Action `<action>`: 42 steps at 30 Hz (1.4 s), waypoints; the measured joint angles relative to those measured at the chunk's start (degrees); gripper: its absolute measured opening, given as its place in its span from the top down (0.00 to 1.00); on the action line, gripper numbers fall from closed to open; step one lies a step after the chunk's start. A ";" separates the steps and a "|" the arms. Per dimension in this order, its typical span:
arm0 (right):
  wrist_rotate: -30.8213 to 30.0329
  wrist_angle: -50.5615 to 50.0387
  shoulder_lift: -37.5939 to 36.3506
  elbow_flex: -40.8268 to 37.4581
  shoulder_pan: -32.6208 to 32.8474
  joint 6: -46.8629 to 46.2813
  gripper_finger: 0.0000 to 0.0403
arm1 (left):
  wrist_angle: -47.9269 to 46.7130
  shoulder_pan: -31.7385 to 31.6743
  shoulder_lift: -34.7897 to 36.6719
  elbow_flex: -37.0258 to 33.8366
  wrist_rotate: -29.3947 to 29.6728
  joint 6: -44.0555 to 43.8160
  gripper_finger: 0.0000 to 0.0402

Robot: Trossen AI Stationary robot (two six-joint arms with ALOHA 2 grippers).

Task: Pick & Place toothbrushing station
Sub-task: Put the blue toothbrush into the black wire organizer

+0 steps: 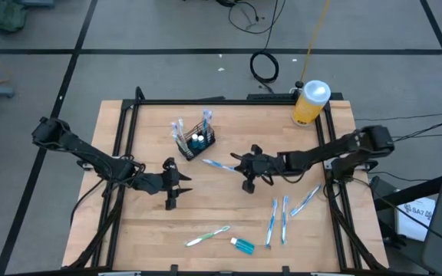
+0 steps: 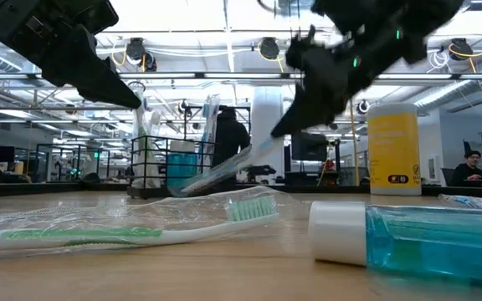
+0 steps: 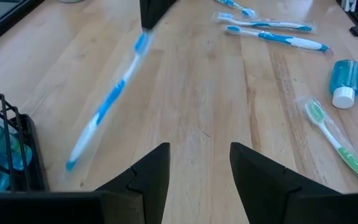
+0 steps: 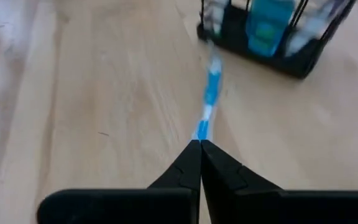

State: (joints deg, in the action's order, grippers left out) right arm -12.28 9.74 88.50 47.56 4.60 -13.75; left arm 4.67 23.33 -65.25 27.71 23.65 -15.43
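Right wrist view shows the right gripper (image 4: 200, 144) with its fingers pressed together on the end of a blue and white plastic toothbrush (image 4: 209, 102), which points forward from the fingertips toward the small black wire-mesh caddy (image 4: 272, 59). The brush reaches close to the caddy's near wall but is not yet inside. In the caddy I see a blue bottle and some wrapped brushes standing upright.

From the high view, the caddy (image 1: 198, 142) stands ahead of both grippers, a little beyond the brush tip (image 1: 208, 162). The left gripper (image 1: 176, 184) waits on the other side of the brush, near the caddy, with its fingers (image 3: 149, 180) apart and holding nothing.

My judgement is that the grip is the weak point. The fingers hold only the very end of a long, thin handle, so the brush can turn or slide out when it is lifted and tilted over the caddy's rim. The tip may also push against the mesh wall and shift the light caddy, or catch on the brushes already standing inside.

Other toothbrushes in clear wrap (image 1: 278, 218), a green one (image 1: 207, 236) and a small blue bottle (image 1: 242, 244) lie on the wooden worktop (image 1: 144, 230), behind the fingers. A yellow bottle with white cap (image 1: 310, 103) stands at the far corner.
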 joint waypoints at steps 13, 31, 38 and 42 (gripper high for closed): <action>-7.57 -32.32 -1.48 28.78 -1.38 23.44 1.00 | 0.14 -1.59 0.02 0.01 0.45 0.22 0.56; -3.80 -25.04 -1.64 32.37 -8.33 36.82 0.99 | -0.14 -1.79 0.02 0.01 0.41 0.25 0.56; -2.63 -26.17 -1.63 20.40 -8.26 25.96 0.80 | -0.18 -1.77 0.02 0.01 0.37 -0.15 0.56; -2.62 -28.28 -2.13 13.15 -8.28 20.27 0.65 | -0.18 -1.77 0.02 0.01 0.34 -0.16 0.56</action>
State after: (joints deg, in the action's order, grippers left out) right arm -14.90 -18.54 86.37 60.71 -3.68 6.52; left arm 4.49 21.56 -65.23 27.73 23.99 -15.59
